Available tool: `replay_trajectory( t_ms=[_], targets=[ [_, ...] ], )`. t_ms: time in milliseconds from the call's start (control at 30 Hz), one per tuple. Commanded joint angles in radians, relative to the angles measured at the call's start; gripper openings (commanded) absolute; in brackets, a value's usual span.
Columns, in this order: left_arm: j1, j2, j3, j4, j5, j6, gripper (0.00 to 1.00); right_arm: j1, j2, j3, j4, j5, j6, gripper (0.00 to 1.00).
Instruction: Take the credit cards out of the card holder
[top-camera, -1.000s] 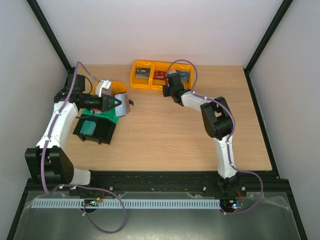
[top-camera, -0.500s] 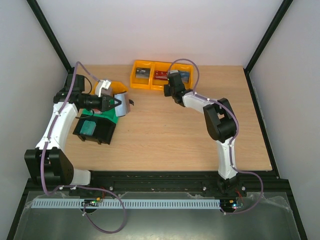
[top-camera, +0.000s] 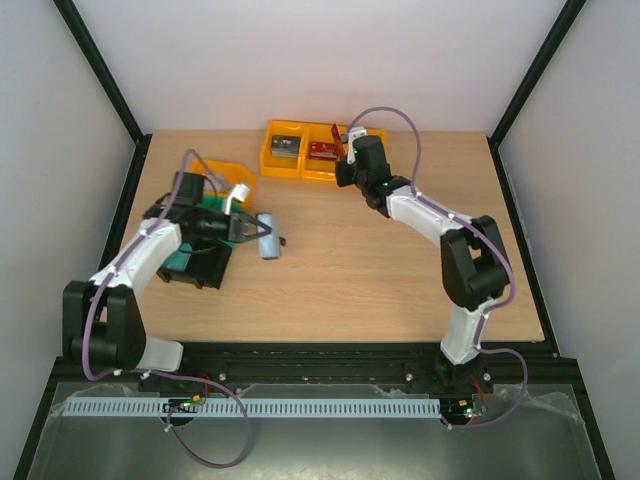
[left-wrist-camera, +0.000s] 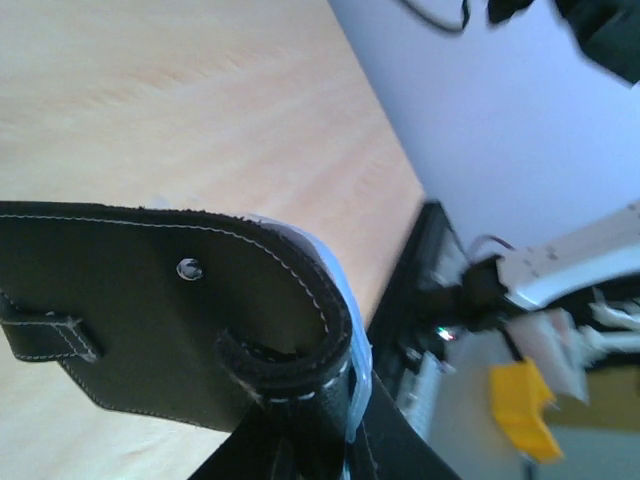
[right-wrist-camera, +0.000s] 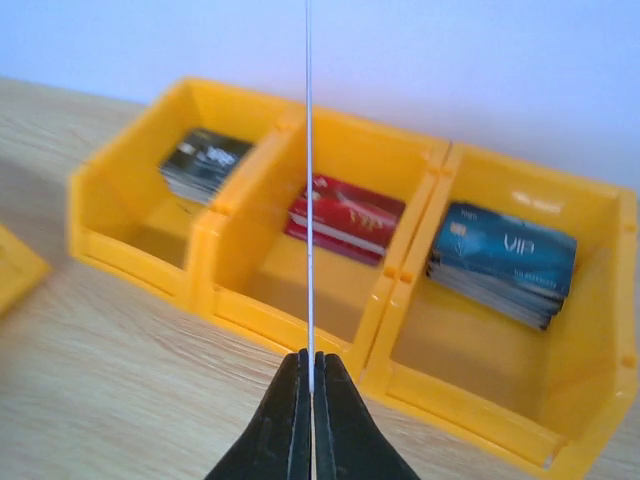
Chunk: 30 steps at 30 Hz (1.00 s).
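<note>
R claw clenched on card, before yellow bins | likely stiff, slick: pinch edge | L claw grasps limp card holder, left of bins

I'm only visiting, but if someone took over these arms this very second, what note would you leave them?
Left claw: shut on the card holder.
Right claw: shut on one card, seen edge-on, at the yellow bins.
Done: a dark stack, a red stack and a blue stack lie one per bin.
Left: drop this card. Whether more remain in the holder cannot be seen.
</note>
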Motion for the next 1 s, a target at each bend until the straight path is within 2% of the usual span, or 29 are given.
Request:
replay_trajectory(
  t_ms=[0,133,233,600,800,967],
  targets=[
    [-0.155,0.068,-0.050,0.246,0.171,-0.223,0.02,-0.002,-0.140,-0.049,-0.003,-0.088,-0.010,0.01],
    [-0.204,0.136,-0.160,0.567,0.236,-0.527,0.02,-0.002,-0.214,-0.083,-0.021,-0.124,0.003,0.02],
    [-0.200,0.162,-0.207,0.624,0.197,-0.572,0.02,0.000,-0.259,-0.113,-0.022,-0.143,0.003,0.02],
    [-0.067,0.352,-0.254,0.433,-0.112,-0.552,0.02,0.027,-0.342,-0.111,-0.080,-0.214,-0.008,0.02],
    [-0.055,0.404,-0.219,0.369,-0.140,-0.531,0.02,0.046,-0.379,-0.111,-0.096,-0.206,-0.031,0.01],
    [-0.128,0.388,-0.060,0.269,-0.031,-0.449,0.02,0.051,-0.385,-0.110,-0.108,-0.187,-0.039,0.02]
  ],
)
